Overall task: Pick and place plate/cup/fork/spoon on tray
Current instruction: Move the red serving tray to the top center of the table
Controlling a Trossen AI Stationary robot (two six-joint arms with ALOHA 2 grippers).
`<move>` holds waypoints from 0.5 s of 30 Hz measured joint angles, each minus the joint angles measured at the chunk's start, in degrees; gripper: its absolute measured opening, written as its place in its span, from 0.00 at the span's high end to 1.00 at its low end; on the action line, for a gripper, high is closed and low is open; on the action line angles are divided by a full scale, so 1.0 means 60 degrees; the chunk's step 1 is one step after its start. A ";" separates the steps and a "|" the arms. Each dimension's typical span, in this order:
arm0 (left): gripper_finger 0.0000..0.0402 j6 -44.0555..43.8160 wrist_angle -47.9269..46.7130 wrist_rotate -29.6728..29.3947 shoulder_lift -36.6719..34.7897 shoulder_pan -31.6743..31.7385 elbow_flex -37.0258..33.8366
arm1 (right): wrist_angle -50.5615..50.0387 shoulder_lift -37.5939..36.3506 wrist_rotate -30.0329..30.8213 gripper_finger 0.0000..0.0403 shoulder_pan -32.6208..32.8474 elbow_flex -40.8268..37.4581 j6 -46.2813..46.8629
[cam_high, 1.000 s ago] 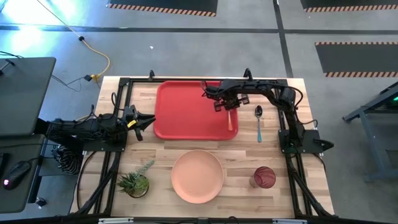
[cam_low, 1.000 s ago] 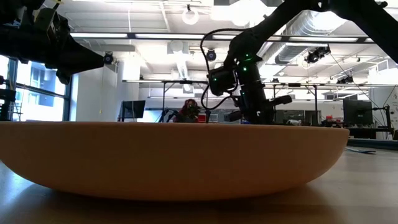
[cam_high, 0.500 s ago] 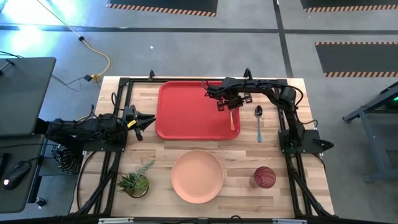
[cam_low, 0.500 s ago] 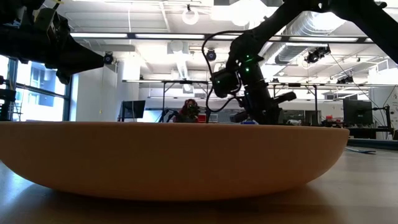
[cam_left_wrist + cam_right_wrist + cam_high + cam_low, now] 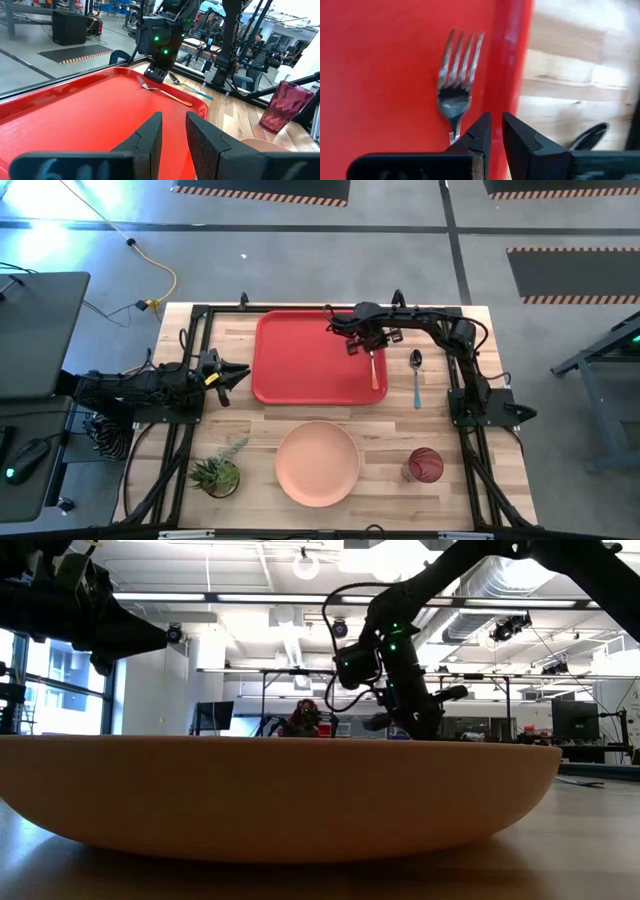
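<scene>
The fork [image 5: 374,370] lies on the tray [image 5: 300,360]; the right tool [image 5: 362,343] hovers above, fingers nearly closed, empty. Spoon [image 5: 416,375], plate [image 5: 317,464] and cup [image 5: 424,465] remain on the table [image 5: 190,440].

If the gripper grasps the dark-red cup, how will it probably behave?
The cup looks like thin translucent plastic, so probably light. It stands upright, taller than wide, on the table beside the plate, so a side push could tip it. Its faceted wall may give the fingers some hold.

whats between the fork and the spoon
In the high view, only the tray's raised right rim and a bare strip of wooden table separate the fork from the spoon.
</scene>
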 joint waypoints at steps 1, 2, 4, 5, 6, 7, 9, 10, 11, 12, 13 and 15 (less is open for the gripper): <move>0.81 0.0000 -0.0001 -0.0012 0.0001 0.0003 -0.0002 | 0.0079 0.0000 -0.0067 0.91 -0.0001 -0.0004 -0.0024; 0.81 0.0000 -0.0003 -0.0044 0.0000 0.0003 0.0000 | 0.0217 -0.0002 -0.0100 0.91 -0.0009 -0.0025 -0.0082; 0.81 0.0000 -0.0003 -0.0129 0.0003 0.0003 0.0000 | 0.0459 0.0001 -0.0209 0.91 -0.0019 -0.0120 -0.0214; 0.81 0.0000 -0.0003 -0.0139 0.0000 0.0003 0.0000 | 0.0487 0.0004 -0.0276 0.91 -0.0043 -0.0142 -0.0239; 0.81 0.0000 -0.0003 -0.0152 0.0001 0.0003 0.0000 | 0.0488 0.0004 -0.0312 0.91 -0.0070 -0.0142 -0.0239; 0.81 0.0002 -0.0003 -0.0154 0.0000 0.0003 0.0000 | 0.0480 0.0004 -0.0352 0.91 -0.0090 -0.0142 -0.0252; 0.81 0.0003 -0.0003 -0.0157 0.0000 -0.0001 0.0000 | 0.0482 0.0035 -0.0362 0.91 -0.0146 -0.0144 -0.0287; 0.81 0.0000 -0.0003 -0.0159 0.0000 0.0002 -0.0003 | 0.0473 0.0036 -0.0365 0.91 -0.0182 -0.0146 -0.0341; 0.81 0.0000 -0.0003 -0.0159 0.0000 -0.0001 0.0000 | 0.0473 0.0036 -0.0381 0.91 -0.0214 -0.0146 -0.0384; 0.81 0.0004 -0.0003 -0.0159 0.0003 0.0000 0.0000 | 0.0473 0.0036 -0.0390 0.91 -0.0252 -0.0146 -0.0422; 0.81 0.0000 -0.0003 -0.0159 0.0002 0.0003 -0.0001 | 0.0469 0.0036 -0.0402 0.91 -0.0272 -0.0146 -0.0439; 0.81 0.0002 -0.0003 -0.0159 0.0002 0.0003 0.0000 | 0.0435 0.0036 -0.0399 0.91 -0.0331 -0.0146 -0.0439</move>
